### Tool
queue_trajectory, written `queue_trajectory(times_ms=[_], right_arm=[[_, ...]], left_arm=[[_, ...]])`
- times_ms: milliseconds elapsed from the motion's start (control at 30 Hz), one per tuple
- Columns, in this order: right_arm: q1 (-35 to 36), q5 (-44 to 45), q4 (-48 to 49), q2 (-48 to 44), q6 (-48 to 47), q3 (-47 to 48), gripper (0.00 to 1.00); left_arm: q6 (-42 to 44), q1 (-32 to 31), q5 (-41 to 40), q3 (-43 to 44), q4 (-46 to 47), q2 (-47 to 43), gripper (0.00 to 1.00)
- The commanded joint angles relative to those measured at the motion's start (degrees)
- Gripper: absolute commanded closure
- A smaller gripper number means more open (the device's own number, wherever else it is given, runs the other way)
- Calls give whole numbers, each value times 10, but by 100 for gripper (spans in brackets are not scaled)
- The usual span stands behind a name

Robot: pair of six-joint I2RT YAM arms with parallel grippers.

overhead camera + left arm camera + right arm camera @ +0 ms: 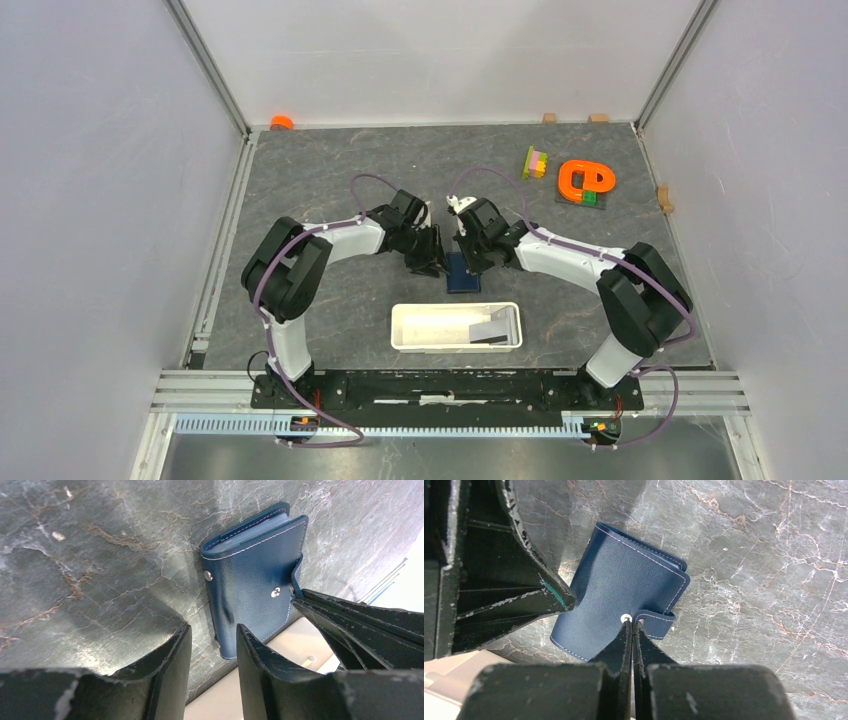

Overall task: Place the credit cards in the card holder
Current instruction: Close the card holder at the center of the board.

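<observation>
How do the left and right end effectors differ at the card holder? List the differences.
The left end effector has its fingers apart and holds nothing; the right end effector has its fingers pressed together. The left one sits by a corner of the closed card holder; the right one's tips meet at the snap tab. Both are black and reach the holder from opposite sides.

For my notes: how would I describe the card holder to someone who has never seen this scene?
On the grey marbled table, find the long white tray near the arms' bases. Just beyond it, the card holder lies folded and flat. It is small, navy blue and roughly square, with a snap tab, and it is the only dark blue thing there.
</observation>
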Motion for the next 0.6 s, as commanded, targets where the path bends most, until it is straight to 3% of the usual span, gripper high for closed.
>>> queue_trajectory(times_ms=[0, 567], right_arm=[[-5, -19, 31, -27, -3, -19, 100], [-7, -40, 75, -37, 10, -39, 100]], left_arm=[[-14, -6, -11, 11, 17, 15, 55], [-12, -6, -21, 14, 16, 21, 59]])
